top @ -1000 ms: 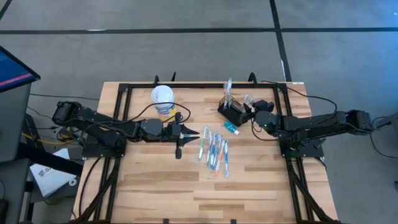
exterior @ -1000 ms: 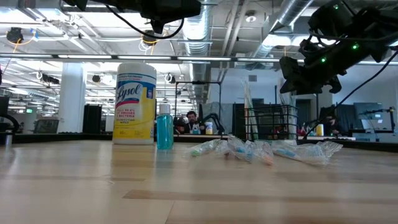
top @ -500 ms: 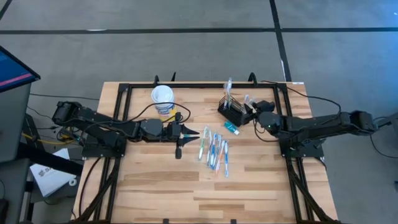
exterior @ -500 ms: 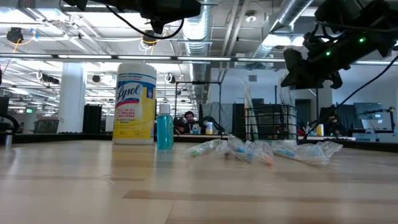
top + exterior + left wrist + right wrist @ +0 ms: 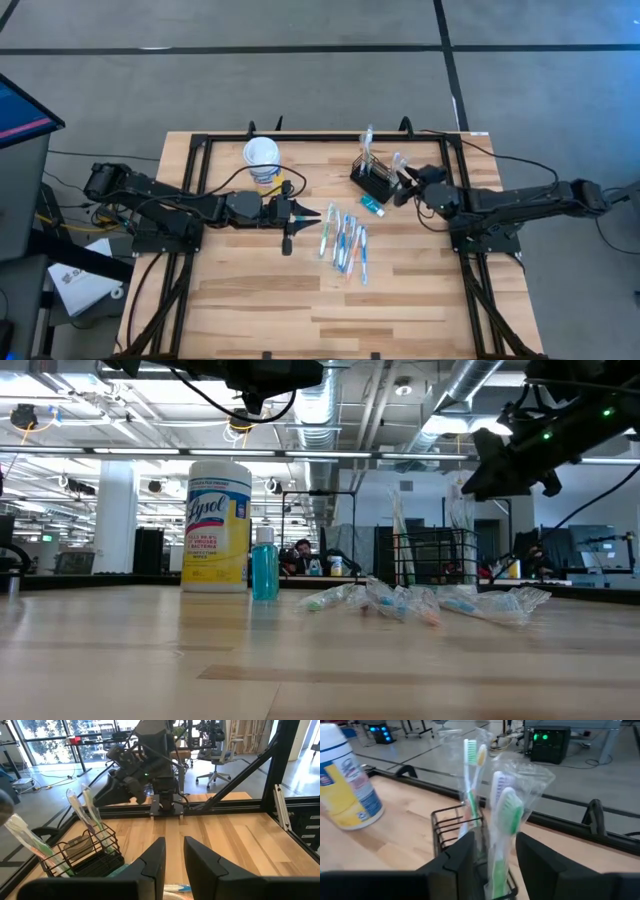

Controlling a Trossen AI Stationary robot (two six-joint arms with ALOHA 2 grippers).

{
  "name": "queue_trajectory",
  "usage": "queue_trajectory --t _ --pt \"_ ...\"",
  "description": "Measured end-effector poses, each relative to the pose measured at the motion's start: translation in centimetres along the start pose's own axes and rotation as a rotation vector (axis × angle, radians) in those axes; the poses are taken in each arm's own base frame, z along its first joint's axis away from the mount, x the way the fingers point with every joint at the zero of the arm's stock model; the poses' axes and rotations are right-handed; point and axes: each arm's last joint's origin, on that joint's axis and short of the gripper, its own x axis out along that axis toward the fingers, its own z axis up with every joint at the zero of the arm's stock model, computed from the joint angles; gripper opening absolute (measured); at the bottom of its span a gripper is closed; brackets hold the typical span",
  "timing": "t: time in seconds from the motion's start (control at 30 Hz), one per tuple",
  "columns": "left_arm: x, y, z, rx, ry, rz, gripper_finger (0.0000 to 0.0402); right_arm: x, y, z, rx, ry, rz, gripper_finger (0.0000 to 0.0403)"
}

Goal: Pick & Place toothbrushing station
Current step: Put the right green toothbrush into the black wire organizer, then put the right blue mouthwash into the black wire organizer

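Between the right gripper's [image 5: 492, 865] parted dark fingers stand crinkly plastic-wrapped toothbrushes [image 5: 502, 827] in the black wire caddy [image 5: 452, 827]; left gripper [image 5: 172, 857] hovers, fingers slightly apart, empty.

Table [image 5: 300, 300]: pale wood planks, smooth, satin sheen. Toothbrushing station [image 5: 374, 180]: thin black metal wire, matt. Toothbrushes in it [image 5: 501, 815] at 1 o'clock: plastic, inside clear crinkled glossy film. Canister [image 5: 219, 525] at 11 o'clock: glossy yellow printed label, white plastic lid. Right end effector [image 5: 492, 862] fingers: dark matt plastic
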Motion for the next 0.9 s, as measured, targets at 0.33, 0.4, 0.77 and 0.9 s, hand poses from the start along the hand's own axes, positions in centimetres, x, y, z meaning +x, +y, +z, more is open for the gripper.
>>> queue_trajectory --t 0.33,0.4,0.77,0.9 --pt "0.0 0.0 0.0 0.0 0.0 -0.001 0.0062 -1.2 0.6 -0.4 -0.035 0.016 0.08 0.0123" --pt "0.0 0.0 0.0 0.0 0.0 -0.001 0.0062 -1.3 0.7 -0.5 -0.044 0.02 0.092 0.0123" --pt "0.0 0.0 0.0 0.0 0.001 -0.001 0.0062 -1.8 1.0 -1.7 -0.031 0.145 0.182 0.0122" --pt "0.0 0.0 0.0 0.0 0.001 0.0 0.0062 -1.9 1.6 -2.4 -0.06 0.202 0.229 0.0122"
